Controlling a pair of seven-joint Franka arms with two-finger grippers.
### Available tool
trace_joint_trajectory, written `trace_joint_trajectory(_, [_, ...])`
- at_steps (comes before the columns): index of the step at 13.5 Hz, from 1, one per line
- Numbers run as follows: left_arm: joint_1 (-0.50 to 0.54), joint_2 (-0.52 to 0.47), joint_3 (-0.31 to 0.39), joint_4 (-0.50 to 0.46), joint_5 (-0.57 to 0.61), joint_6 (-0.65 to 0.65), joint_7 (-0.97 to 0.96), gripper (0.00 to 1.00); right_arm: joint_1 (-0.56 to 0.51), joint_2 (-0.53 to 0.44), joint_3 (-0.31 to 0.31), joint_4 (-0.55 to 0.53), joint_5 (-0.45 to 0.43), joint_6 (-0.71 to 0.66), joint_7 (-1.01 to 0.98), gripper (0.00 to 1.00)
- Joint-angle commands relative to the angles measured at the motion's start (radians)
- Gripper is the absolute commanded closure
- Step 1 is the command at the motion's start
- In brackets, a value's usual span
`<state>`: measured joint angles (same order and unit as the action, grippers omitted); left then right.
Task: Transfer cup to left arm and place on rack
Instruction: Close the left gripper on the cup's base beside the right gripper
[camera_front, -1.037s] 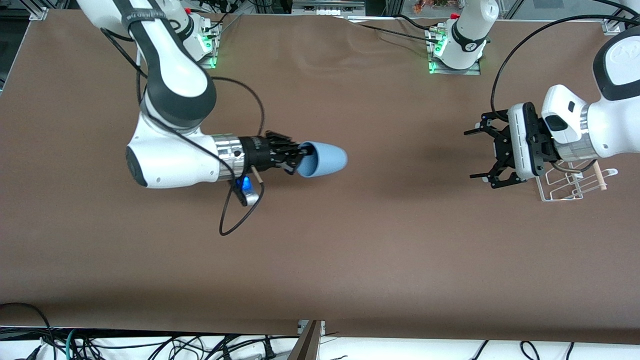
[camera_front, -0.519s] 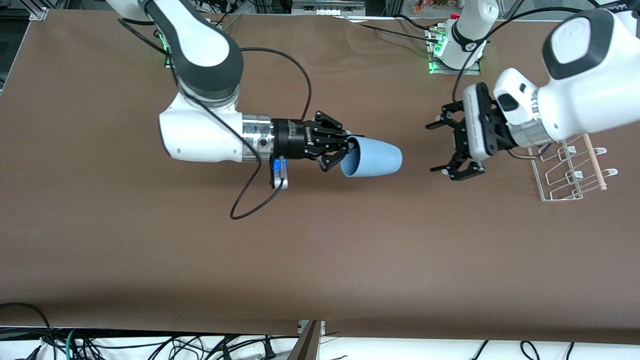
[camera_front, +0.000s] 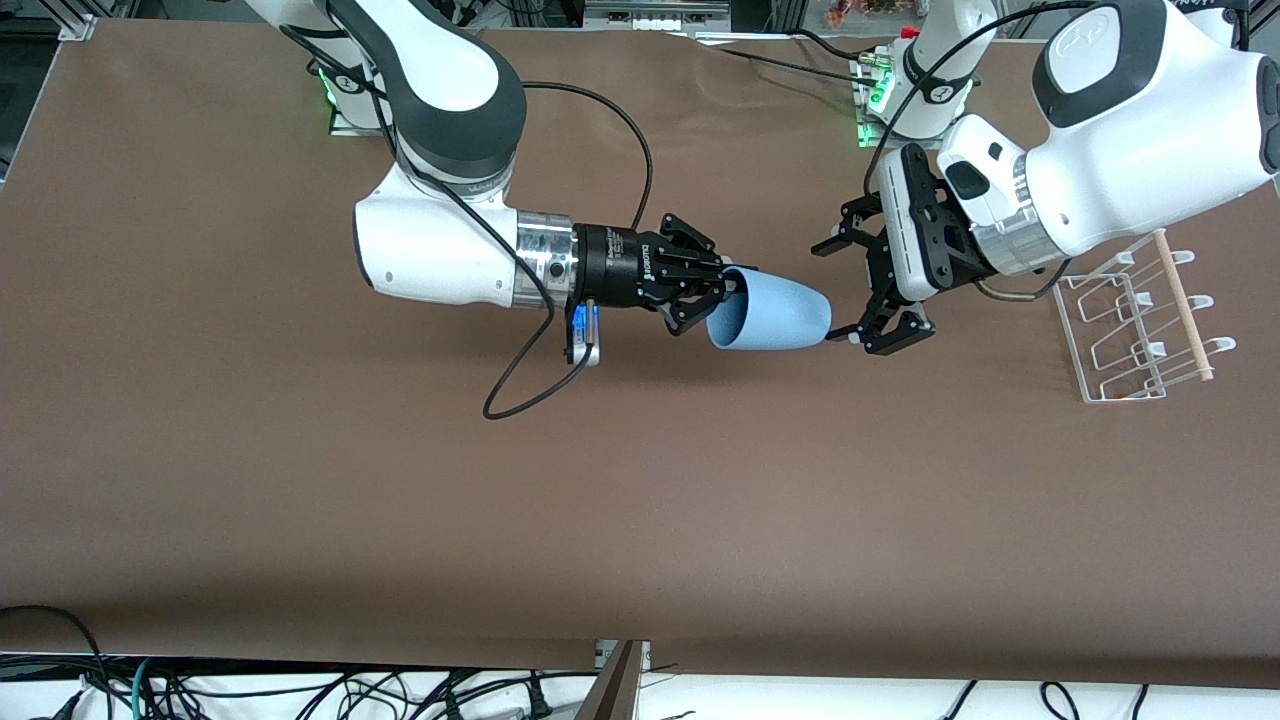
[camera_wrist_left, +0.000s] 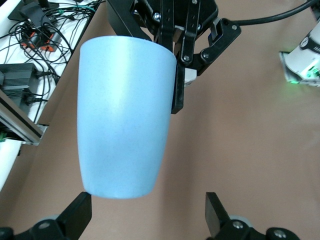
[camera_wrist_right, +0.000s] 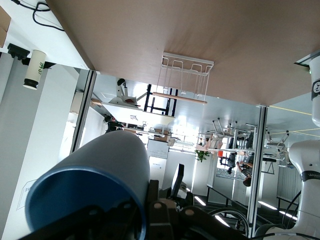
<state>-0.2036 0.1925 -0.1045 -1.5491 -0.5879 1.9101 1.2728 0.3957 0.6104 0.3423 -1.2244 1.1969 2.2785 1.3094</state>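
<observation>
Over mid-table: the cup (camera_front: 768, 314) was held off the surface on its side, mouth toward the right arm, base toward the left arm.
Cup appearance: light blue, plain, smooth, handleless, slightly tapered to the base; no damage seen.
Right gripper (camera_front: 722, 290): clamped tight on the cup's rim, one finger inside the mouth.
Left gripper (camera_front: 850, 292): spread wide, holding nothing, fingertips level with the cup's base; the left wrist view showed the base between them, not yet touched.
Step in hand: handover approach, judged incomplete.
Next move calls for: left gripper advancing over the cup body and closing before the right lets go.
Rack (camera_front: 1135, 325): white wire, wooden dowel, unloaded, at the left arm's end of the table.
</observation>
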Motion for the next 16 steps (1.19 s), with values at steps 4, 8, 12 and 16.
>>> trace_joint_trajectory(4, [0.001, -0.025, -0.037, 0.001, 0.091, 0.099, -0.085, 0.0, 0.018, 0.019, 0.006, 0.028, 0.013, 0.004, 0.004, 1.0])
trace_joint_trajectory(8, [-0.008, -0.015, -0.047, 0.001, 0.094, 0.139, -0.145, 0.0, 0.02, 0.019, 0.004, 0.026, 0.013, 0.004, -0.005, 1.0])
trace_joint_trajectory(12, [-0.008, 0.007, -0.081, 0.001, 0.095, 0.142, -0.181, 0.0, 0.017, 0.02, 0.004, 0.026, 0.013, 0.004, -0.005, 1.0])
trace_joint_trajectory(16, [-0.02, 0.083, -0.081, 0.027, 0.103, 0.141, -0.17, 0.0, 0.011, 0.023, 0.004, 0.026, 0.013, 0.004, -0.009, 1.0])
